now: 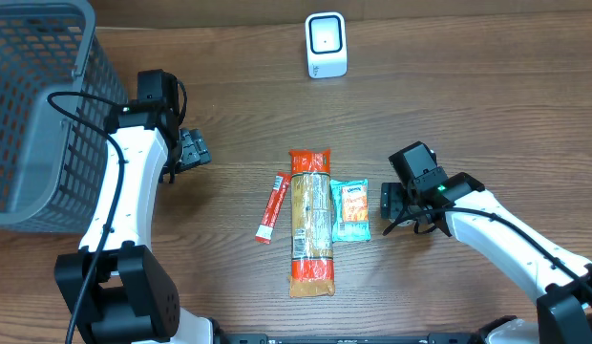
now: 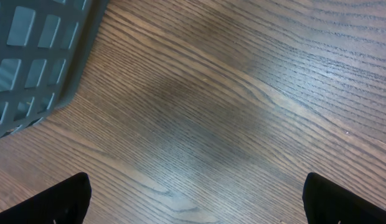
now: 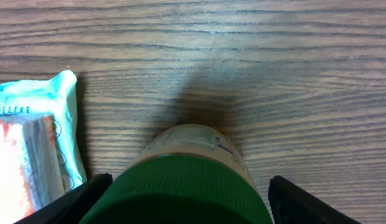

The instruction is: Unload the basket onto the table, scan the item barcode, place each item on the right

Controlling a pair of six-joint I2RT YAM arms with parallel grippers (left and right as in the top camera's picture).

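A jar with a ribbed green lid (image 3: 180, 186) and a pale label stands between the fingers of my right gripper (image 3: 188, 200). The jaws are open: the left finger (image 3: 87, 198) is at the lid's edge, and the right finger (image 3: 299, 202) is clear of it with a gap. In the overhead view this gripper (image 1: 403, 203) hides the jar. The white scanner (image 1: 326, 45) stands at the far middle of the table. My left gripper (image 1: 194, 149) hangs open over bare wood beside the basket, its fingers (image 2: 62, 199) wide apart and empty.
A grey mesh basket (image 1: 38, 105) fills the far left corner. In the middle lie a red stick pack (image 1: 270, 207), a long orange packet (image 1: 310, 222) and a teal snack packet (image 1: 350, 210), the last just left of the right gripper.
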